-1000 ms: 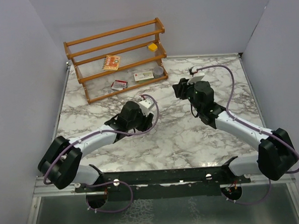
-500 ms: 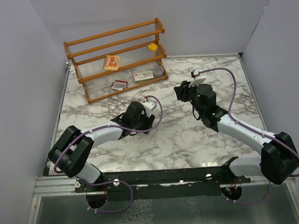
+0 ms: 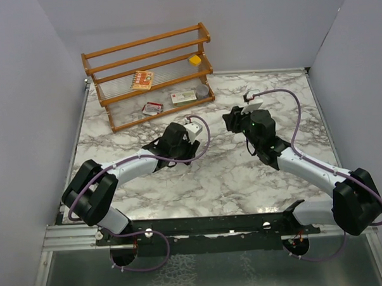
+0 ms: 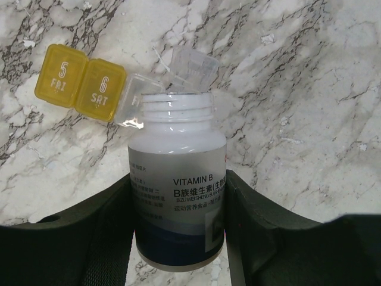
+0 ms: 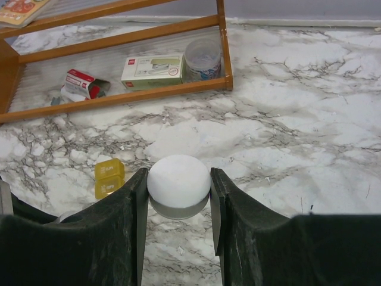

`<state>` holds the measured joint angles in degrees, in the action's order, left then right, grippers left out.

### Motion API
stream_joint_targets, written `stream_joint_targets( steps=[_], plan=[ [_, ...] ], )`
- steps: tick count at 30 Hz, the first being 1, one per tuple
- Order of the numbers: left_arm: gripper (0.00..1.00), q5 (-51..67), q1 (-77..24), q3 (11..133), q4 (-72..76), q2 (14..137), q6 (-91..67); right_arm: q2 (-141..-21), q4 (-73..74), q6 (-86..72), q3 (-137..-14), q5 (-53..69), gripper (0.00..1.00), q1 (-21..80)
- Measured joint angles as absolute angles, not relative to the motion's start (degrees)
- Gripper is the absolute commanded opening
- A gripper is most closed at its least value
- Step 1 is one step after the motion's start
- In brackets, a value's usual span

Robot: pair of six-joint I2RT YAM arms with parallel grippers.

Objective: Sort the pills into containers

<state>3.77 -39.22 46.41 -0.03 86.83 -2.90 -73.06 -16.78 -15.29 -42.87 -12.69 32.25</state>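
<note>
Marbled tabletop (image 3: 230,179) filled the left wrist view, and every working item lay on it or over it. The left tool (image 4: 177,193) was clenched on the pill bottle (image 4: 177,149), one finger on each side of the label. The bottle was uncapped. Its long axis ran from the bottom of the frame to the top, in line with the tool, with the open mouth uppermost.

Just beyond the mouth, at upper centre, lay the pill organizer (image 4: 80,83). Its row slanted from the upper left to the upper centre. The FRI and SAT lids were closed. The clear compartment (image 4: 187,68) next to them stood open, just beyond the bottle rim.

The right tool (image 5: 178,177) was clenched on the cap (image 5: 177,189) and stood apart; the organizer appeared at the lower left of that view. The left arm was therefore the nearer. No pills were visible, as the bottle wall was opaque.

Judged from this layout, the coming move depended on bringing the mouth over the clear compartment.
</note>
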Motion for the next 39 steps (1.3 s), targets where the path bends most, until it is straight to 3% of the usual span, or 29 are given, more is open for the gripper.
stream_joint_targets(
  steps=[39],
  plan=[
    [0.00, 1.96, -39.07, 53.95, -13.23, 91.46, 1.45, -72.01, -19.40, -16.93, -40.73, -11.20, 0.01, 32.25]
  ],
)
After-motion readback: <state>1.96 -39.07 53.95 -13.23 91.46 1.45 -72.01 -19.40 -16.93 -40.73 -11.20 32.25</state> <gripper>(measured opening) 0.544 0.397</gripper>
